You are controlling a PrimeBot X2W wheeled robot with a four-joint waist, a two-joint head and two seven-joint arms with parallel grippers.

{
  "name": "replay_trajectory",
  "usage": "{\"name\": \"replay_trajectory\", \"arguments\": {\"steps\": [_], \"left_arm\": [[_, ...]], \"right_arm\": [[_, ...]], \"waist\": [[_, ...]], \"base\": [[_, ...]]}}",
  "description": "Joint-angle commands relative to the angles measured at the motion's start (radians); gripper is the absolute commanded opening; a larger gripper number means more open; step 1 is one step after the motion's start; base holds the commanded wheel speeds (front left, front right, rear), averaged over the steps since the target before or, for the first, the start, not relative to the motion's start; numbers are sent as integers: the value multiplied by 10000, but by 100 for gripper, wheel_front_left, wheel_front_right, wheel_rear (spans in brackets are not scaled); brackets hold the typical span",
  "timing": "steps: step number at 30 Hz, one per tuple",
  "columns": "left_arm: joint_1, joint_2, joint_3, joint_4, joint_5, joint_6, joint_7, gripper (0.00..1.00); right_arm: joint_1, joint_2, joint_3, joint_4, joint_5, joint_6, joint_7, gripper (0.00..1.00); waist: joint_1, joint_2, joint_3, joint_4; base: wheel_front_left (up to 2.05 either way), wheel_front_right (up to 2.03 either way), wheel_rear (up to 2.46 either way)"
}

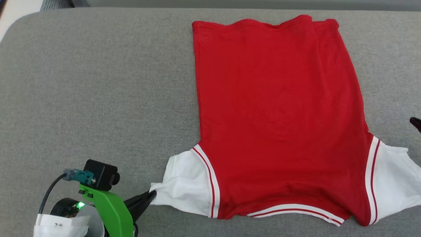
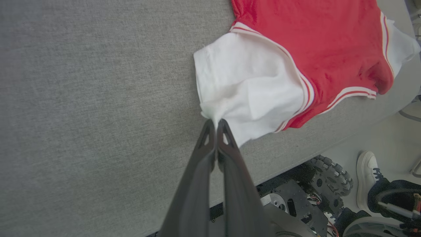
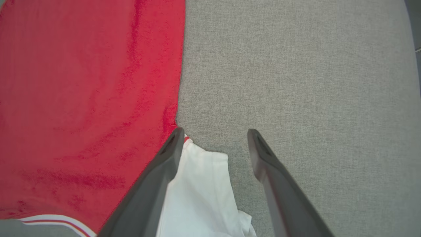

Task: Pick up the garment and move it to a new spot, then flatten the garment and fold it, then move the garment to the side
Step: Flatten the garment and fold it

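The garment (image 1: 279, 115) lies spread on the grey table, plain red side up, collar edge near me and hem at the far side, a white sleeve at each near corner. My left gripper (image 1: 152, 195) is shut on the tip of the left white sleeve (image 2: 243, 89), the cloth pinched between its fingertips (image 2: 214, 122). My right gripper (image 3: 215, 133) hangs open above the right sleeve (image 3: 200, 194), beside the garment's red edge (image 3: 98, 98), with nothing between its fingers. One dark fingertip of it shows at the right edge of the head view (image 1: 416, 123).
The grey cloth-covered table (image 1: 98, 92) stretches wide to the left of the garment. Its near edge (image 2: 296, 164) drops to the floor, where the robot's wheeled base (image 2: 325, 181) and a person's white shoe (image 2: 366, 174) stand.
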Motion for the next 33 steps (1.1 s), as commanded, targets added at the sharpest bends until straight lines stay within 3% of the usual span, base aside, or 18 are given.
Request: {"name": "replay_trajectory", "arguments": {"steps": [1,2,4,11,21,33], "left_arm": [[-205,84,-64,-181,166,99,104,0],[-417,69,-217,-521,534,251,209,0],[-558,43,-357,-618,815,292,242,0],[-1125,-403,-720,-742,1263,106,86,0],[-1751,-1066,-936,-551,1600,-157,-445,0],[-2042,-1467,-1030,11,1610,-533,-994,0]], "right_arm": [[-568,-23,76,4,75,-13,281,100],[-1903,-114,202,275,-9,-13,1214,100],[-2800,-122,264,540,-151,-13,1853,100],[-5844,-160,510,1803,-1042,-13,3281,100],[-8717,-146,756,3974,-2477,-13,3554,100],[-9433,-267,1383,5072,-2963,-13,3376,100]], "waist": [[1,0,1118,589],[1,0,1767,938],[1,0,2158,1153],[1,0,3251,1952],[1,0,4108,2706],[1,0,4387,3067]], "base": [[0,0,0],[0,0,0],[0,0,0],[0,0,0],[0,0,0],[0,0,0]]}}
